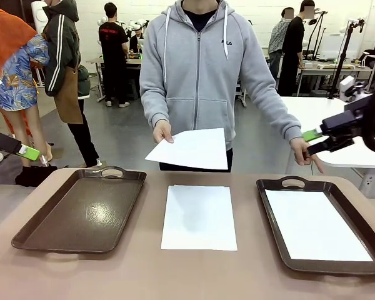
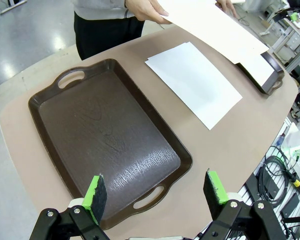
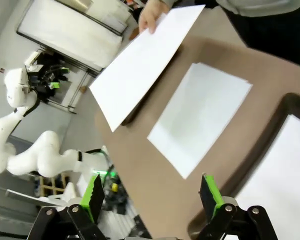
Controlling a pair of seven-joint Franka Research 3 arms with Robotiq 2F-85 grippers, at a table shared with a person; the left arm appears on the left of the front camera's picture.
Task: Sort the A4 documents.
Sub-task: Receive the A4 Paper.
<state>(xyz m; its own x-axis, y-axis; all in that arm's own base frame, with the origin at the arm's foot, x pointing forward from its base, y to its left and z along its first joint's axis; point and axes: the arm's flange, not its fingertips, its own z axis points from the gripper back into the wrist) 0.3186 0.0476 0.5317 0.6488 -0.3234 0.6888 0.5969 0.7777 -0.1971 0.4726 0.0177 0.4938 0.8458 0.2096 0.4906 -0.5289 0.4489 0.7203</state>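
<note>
Front view: we see a hand holding a sheet over the bench, likely offering it. A second sheet lies between left tray and right tray, and a third sheet is already sorted into the right tray. The left claw and right claw gape, empty.

**Trays, Desk and a Bystander**

A glossy dark brown rectangular plastic tray with cut-out handles lies flat on the left of the light brown round-cornered desk. A matching second brown tray lies well apart on the right. A person in a grey zip-up hoodie stands at the desk's far edge. Farther off, a white worktable stands at the right.
</note>
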